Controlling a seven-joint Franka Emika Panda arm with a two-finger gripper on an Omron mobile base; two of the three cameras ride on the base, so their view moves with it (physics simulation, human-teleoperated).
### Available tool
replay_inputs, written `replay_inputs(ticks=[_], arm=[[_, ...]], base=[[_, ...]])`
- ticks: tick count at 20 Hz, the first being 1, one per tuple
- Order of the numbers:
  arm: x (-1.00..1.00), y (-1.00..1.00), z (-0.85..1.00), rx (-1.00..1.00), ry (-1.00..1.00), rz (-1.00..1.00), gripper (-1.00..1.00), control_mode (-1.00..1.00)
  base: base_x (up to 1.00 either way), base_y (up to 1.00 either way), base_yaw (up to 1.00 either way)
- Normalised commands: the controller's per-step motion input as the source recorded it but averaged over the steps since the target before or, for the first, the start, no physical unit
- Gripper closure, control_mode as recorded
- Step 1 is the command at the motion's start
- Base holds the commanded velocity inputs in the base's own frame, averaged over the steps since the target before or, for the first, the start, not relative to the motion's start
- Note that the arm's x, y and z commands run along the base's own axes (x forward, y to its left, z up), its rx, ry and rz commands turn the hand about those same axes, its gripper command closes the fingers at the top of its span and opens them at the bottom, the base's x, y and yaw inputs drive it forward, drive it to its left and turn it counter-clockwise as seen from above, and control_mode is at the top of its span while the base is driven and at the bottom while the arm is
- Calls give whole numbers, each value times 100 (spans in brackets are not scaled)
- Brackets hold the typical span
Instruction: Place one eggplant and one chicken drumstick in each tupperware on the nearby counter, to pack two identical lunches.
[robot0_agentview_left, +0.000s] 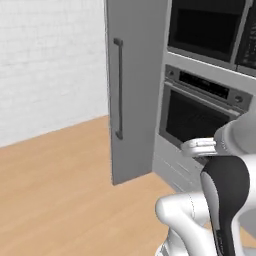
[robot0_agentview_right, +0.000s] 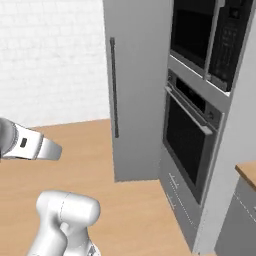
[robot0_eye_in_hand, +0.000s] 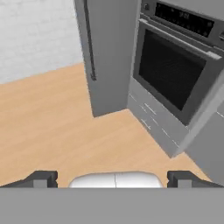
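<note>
While the fingers (robot0_eye_in_hand: 114, 179) stand wide apart (holding nothing), a wall oven (robot0_eye_in_hand: 177, 70) faces them.

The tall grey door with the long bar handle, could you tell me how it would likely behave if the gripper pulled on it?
The tall grey door looks rigid, so it should swing rather than flex. Its bar handle is slim and smooth, possibly slippery. The door is large, so probably heavy for the open gripper.
</note>
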Motion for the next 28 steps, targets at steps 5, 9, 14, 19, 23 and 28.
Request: replay_inputs(ticks=[5, 9, 14, 19, 23, 28], arm=[[0, 0, 0, 0, 0, 0, -100, 100], [0, 0, 0, 0, 0, 0, -100, 100], [0, 0, 0, 0, 0, 0, -100, 100], [0, 0, 0, 0, 0, 0, -100, 100], [0, 0, 0, 0, 0, 0, -100, 100], [0, 0, 0, 0, 0, 0, -100, 100]], base=[[17, 20, 92], [86, 33, 61], [100, 42, 1], [100, 26, 0], [100, 61, 0], [100, 85, 0]])
